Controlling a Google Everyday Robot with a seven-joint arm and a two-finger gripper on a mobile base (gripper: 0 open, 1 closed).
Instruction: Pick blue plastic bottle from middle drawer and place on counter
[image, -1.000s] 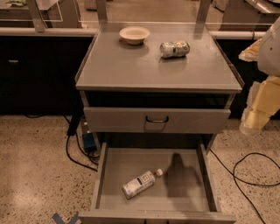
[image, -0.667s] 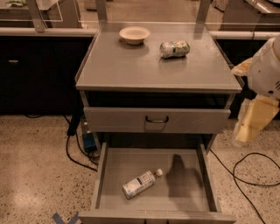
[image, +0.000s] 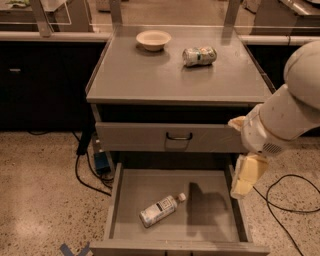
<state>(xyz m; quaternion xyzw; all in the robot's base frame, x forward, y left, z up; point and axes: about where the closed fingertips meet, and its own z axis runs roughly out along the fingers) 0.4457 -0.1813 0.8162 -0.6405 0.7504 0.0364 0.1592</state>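
Observation:
The blue plastic bottle (image: 159, 210) lies on its side on the floor of the open middle drawer (image: 212, 222), cap pointing to the back right. My gripper (image: 241, 187) hangs from the white arm at the right, above the drawer's right wall, to the right of the bottle and well apart from it. It holds nothing. The counter (image: 165, 80) is the grey cabinet top above.
A cream bowl (image: 153, 39) and a green-and-white can (image: 199, 56) on its side rest at the back of the counter. A shut drawer front with a black handle (image: 179, 136) sits above the open drawer. Black cables (image: 287, 200) lie on the speckled floor on both sides.
My arm has swung in from the right edge toward the cabinet and lower, bringing the gripper over the drawer's right wall. The bottle has not moved.

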